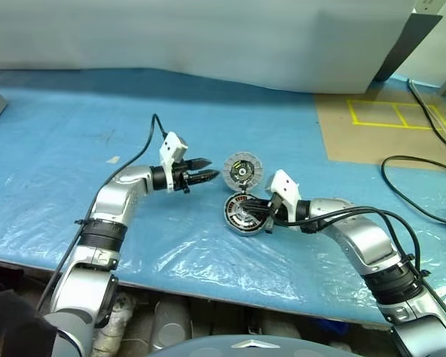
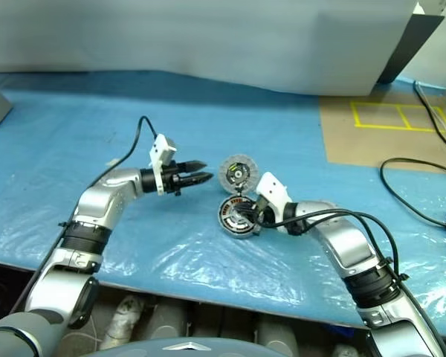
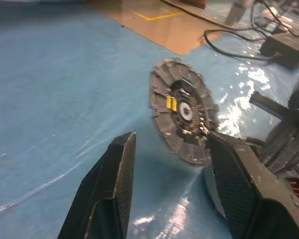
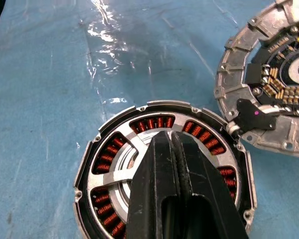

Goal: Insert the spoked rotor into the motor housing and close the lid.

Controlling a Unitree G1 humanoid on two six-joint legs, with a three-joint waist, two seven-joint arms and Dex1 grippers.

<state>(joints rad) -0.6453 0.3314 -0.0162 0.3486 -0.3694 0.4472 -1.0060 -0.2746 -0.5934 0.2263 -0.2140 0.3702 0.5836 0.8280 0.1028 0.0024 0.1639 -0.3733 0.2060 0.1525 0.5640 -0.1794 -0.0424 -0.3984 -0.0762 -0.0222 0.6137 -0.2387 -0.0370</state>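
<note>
housing: motor housing [image 4: 162,174] lies flat on blue plastic-covered surface [image 1: 74,141]; silver rim, copper windings, spoked rotor [image 4: 120,164] looks seated inside.
lid: lid [image 1: 243,172] stands open, upright at housing's far edge, joined there; ribbed inner face twd left gripper.
handling: metal, stiff, prob. heavy for size; lid thin, take by rim, push down over hinge. Film slippery, housing may slide.
L gripper: left gripper [image 1: 202,170] unclenched, empty, just beside lid.
R gripper: right gripper [image 4: 172,149] clenched, empty, tips over housing centre.
</note>
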